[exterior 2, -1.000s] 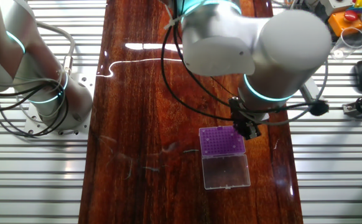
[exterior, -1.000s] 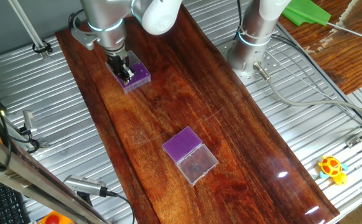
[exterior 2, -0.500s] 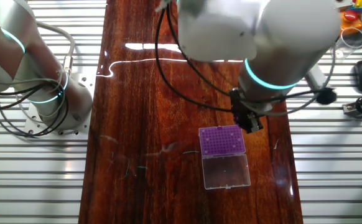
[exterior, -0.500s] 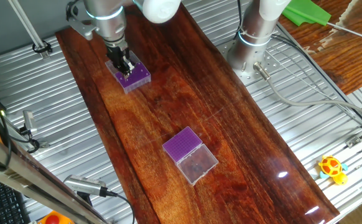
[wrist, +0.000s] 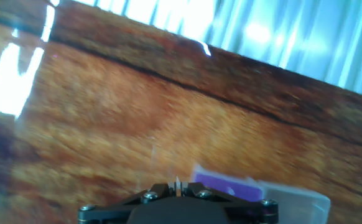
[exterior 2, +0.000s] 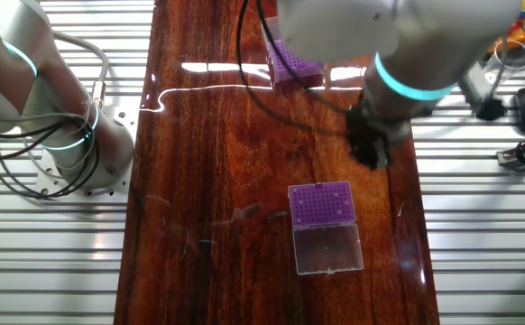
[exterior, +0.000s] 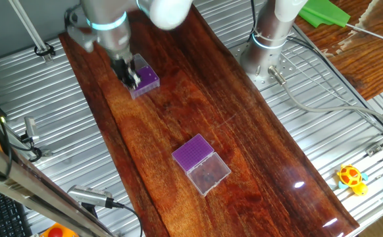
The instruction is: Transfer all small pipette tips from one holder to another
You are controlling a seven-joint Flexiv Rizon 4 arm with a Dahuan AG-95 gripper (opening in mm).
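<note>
Gripper (exterior: 133, 77) lifted beside far holder (exterior: 143, 80), apparently carrying a thin tip (wrist: 153, 152), faintly visible in the hand view; jaws look clenched on it, though blurred. Judged step: transfer of 1 tip. Next: travel to near holder (exterior: 195, 154) on the surface (exterior: 257, 151), align over a free hole, lower, release.

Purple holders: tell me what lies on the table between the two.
Nothing: in one fixed view, only bare wooden table separates the far holder from the near holder.
</note>
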